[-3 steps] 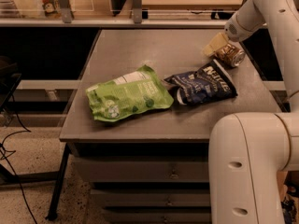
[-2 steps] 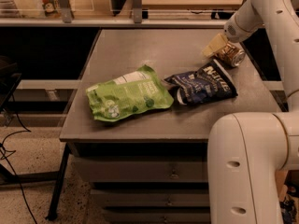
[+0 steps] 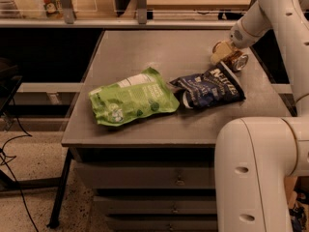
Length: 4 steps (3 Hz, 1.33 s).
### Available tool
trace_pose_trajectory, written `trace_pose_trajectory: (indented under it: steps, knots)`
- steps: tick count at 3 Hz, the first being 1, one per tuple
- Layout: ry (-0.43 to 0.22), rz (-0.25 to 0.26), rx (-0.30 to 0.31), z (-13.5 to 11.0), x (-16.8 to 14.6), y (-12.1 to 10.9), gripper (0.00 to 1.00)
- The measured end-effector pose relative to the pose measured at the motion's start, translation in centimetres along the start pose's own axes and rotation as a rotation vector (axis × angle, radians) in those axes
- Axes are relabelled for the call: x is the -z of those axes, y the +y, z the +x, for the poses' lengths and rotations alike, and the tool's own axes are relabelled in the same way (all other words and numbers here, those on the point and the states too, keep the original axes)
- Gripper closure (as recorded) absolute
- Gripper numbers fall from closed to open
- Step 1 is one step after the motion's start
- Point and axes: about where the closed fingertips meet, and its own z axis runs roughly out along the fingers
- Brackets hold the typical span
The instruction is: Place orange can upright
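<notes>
Lab-like workroom: grey drawer table (image 3: 145, 47), floor cables (image 3: 14, 144), white robot arm (image 3: 270, 8), claw (image 3: 223, 52) at its far-right edge.

Three items, one gripper, one table
One shiny orange-bronze aluminium can (image 3: 238, 61), one green snack bag (image 3: 133, 98), one dark blue chip bag (image 3: 210, 87), one tan gripper (image 3: 225, 53) beside the can, one grey table (image 3: 159, 47).

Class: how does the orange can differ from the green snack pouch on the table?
The orange can is small, shiny and tilted, beside the gripper at the far right; the green snack pouch is much larger, soft, and lies flat nearer the front left. Both are on the table.
</notes>
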Motion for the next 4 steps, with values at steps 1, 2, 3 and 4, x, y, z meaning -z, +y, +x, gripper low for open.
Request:
trace_pose_trajectory:
  steps: [1, 2, 3, 4]
  knots:
    - [0.031, -0.046, 0.024, 0.4, -0.1, 1.4, 0.64]
    - [0.007, -0.118, 0.059, 0.2, 1.4, 3.3, 0.87]
    - [-0.069, -0.196, 0.128, -0.3, 5.1, 5.2, 1.00]
    - [-0.223, -0.251, 0.170, 0.4, 10.3, 5.2, 1.00]
